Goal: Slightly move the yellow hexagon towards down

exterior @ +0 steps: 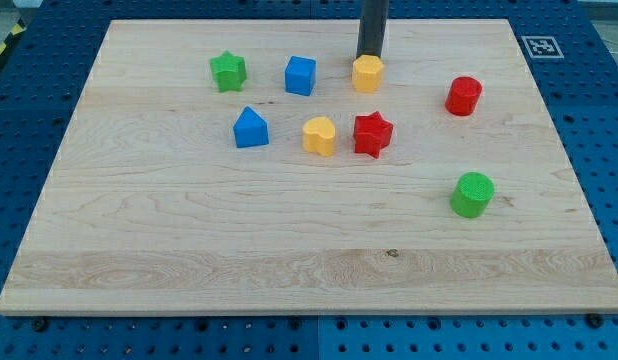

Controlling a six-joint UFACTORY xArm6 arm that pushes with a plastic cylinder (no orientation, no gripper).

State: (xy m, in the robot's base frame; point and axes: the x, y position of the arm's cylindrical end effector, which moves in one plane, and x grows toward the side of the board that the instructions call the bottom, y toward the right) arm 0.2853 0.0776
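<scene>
Blue perforated metal surrounds the pale wooden tabletop (pixel 289 250), on which eight small coloured blocks are spread, mostly across its far half. No pincer is fitted to this arm, so no open or closed state can be reported; the work is done by a dark rod whose lower end, my tip (pixel 368 58), is set down at the far edge of the yellow hexagon (pixel 367 74), touching it or very nearly so. That placement is judged deliberate: with the tip on the far side, a short pull toward the near edge would carry the hexagon down as the task asks. The hexagon lies in the far row, right of the blue cube (pixel 300 75) and well left of the red cylinder (pixel 464 95). Just nearer than it sits the red star (pixel 372 134), with the yellow heart-like block (pixel 319 135) and the blue house-shaped block (pixel 251 128) to the left, so only a slight nudge is judged safe. Farther off are the green cylinder (pixel 473 194) at the near right and the green star (pixel 228 71) at the far left.
</scene>
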